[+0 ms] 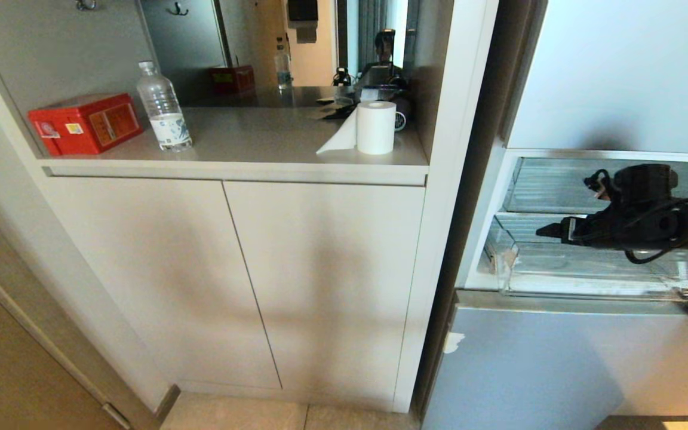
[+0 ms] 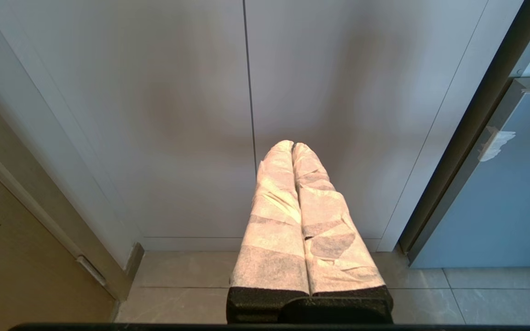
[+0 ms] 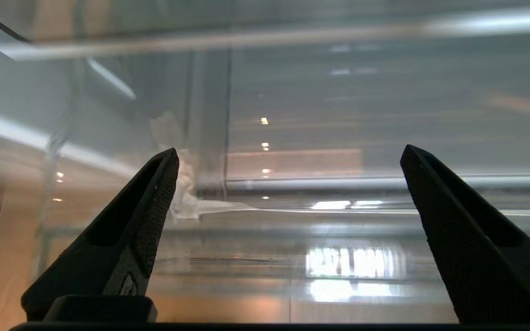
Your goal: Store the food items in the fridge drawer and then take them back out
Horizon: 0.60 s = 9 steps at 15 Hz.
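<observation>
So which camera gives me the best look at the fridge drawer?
The head view: it shows the whole clear fridge drawer pulled out beneath the similar bin, with the right gripper over it. The right wrist view shows only a blurred close-up of clear plastic between open fingers. The left wrist view shows no drawer, only cabinet doors.

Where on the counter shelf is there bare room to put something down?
The widest bare patch of the counter shelf lies between the water bottle and the paper roll. The left end is crowded by the red box; dark items cluster behind the roll.
</observation>
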### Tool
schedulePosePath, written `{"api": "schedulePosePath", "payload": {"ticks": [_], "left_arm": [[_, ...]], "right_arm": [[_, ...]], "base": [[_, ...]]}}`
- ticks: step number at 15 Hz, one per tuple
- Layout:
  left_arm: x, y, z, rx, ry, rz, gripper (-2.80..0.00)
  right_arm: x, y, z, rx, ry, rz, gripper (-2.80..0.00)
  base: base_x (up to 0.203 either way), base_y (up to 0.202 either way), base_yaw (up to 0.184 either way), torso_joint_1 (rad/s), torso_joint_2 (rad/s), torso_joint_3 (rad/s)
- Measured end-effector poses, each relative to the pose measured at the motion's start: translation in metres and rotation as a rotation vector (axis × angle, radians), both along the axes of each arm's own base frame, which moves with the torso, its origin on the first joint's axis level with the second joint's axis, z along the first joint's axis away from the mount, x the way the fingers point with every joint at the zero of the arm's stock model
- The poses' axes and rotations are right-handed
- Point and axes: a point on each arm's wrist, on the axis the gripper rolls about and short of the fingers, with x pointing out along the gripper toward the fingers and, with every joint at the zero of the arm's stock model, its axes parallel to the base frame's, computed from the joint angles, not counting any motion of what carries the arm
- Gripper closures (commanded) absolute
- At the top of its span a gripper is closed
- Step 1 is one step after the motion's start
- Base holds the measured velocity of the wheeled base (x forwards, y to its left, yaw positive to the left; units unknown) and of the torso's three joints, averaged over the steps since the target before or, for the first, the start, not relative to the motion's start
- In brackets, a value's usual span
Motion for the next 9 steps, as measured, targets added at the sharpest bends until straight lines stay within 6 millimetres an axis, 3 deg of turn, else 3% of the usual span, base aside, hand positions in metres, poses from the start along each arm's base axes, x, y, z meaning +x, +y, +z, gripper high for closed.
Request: {"api": "schedulePosePath", "payload": {"ticks": [5, 9], "left_arm": [[0.0, 0.0, 0.0, 0.0, 0.0, 0.0, 0.0], [0.0, 0.0, 0.0, 0.0, 0.0, 0.0, 0.0]], "right_arm": [[-0.013, -0.013, 0.032, 0.018, 0.173, -0.022, -2.8], [-0.021, -0.025, 0.033, 0.031, 0.222, -0.05, -2.8]], "base": [[0.0, 0.0, 0.0, 0.0, 0.0, 0.0], [0.0, 0.0, 0.0, 0.0, 0.0, 0.0]]}}
